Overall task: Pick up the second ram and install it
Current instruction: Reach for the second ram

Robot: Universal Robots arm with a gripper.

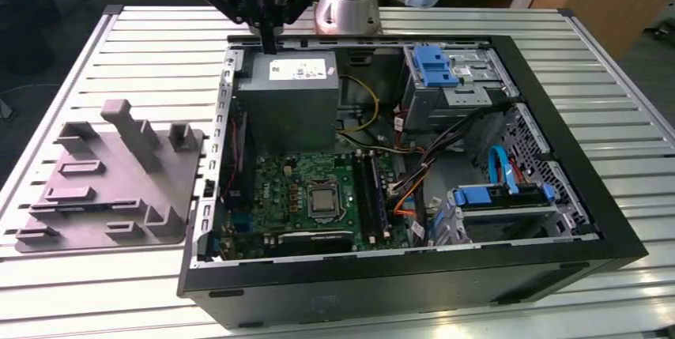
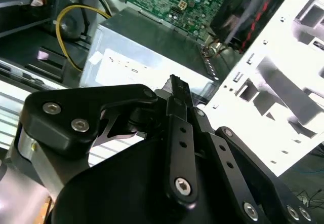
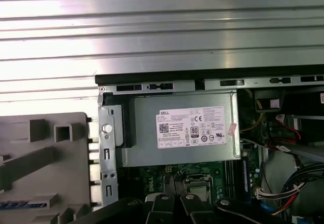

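The gripper [image 1: 269,45] hung closed and empty just above the power supply [image 1: 287,106]. The second ram [image 3: 25,203], as far as I could tell the bluish strip lying in the tray [image 1: 158,197], sat well off to its side and lower. Picking it up well would have called for jaws opened first, squared across the stick's thin faces near its middle, then a straight lift.

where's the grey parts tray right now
In the exterior view the grey parts tray lies on the slatted metal table at the exterior view's left, right beside the open computer case, alongside the wall nearest the motherboard.
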